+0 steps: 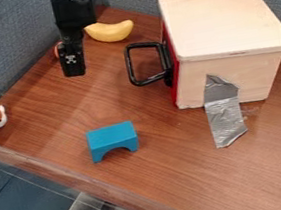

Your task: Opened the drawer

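Though I cannot tell whether the gripper (75, 73) is spread or closed, it should hook the black loop handle (130, 67) of the red-fronted drawer (175, 73), at its three o'clock, then pull evenly toward nine.

Arm (74, 11) cut off by top edge

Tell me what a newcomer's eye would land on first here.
Probably the pale wooden box at the upper right, with its big black handle jutting left from a red front and silver tape running down its near side onto the table. Next, likely the bright blue arched block in front, then the black gripper hanging left of the handle, near the yellow banana.
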`<state>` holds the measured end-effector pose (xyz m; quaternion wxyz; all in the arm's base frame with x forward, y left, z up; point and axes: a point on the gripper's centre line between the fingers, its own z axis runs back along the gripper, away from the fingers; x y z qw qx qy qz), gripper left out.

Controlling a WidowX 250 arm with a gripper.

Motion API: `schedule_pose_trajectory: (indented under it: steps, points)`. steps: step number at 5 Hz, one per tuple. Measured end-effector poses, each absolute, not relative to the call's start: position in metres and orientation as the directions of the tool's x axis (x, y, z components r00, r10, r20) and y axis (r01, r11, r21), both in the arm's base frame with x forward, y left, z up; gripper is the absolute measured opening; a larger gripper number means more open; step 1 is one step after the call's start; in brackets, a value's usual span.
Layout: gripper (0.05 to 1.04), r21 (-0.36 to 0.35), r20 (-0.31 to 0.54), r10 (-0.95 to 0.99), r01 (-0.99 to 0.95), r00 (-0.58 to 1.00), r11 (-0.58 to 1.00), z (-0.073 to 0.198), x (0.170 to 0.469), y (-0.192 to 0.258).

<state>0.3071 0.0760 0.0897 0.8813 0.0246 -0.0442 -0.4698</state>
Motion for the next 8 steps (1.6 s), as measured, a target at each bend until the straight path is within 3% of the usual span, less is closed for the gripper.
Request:
schedule_pose_trajectory:
  steps: [4, 5, 6, 8]
  points:
    - [1.0, 0.019, 0.128, -0.675, 0.678, 0.727, 0.734, 0.084, 0.311, 0.07]
    - [1.0, 0.024, 0.139, -0.538, 0.541, 0.831, 0.841, 0.085, 0.317, 0.066]
    - [1.0, -0.026, 0.169, -0.403, 0.413, 0.9, 0.911, 0.078, 0.324, 0.058]
    - [1.0, -0.024, 0.184, -0.369, 0.379, 0.911, 0.925, 0.071, 0.353, 0.034]
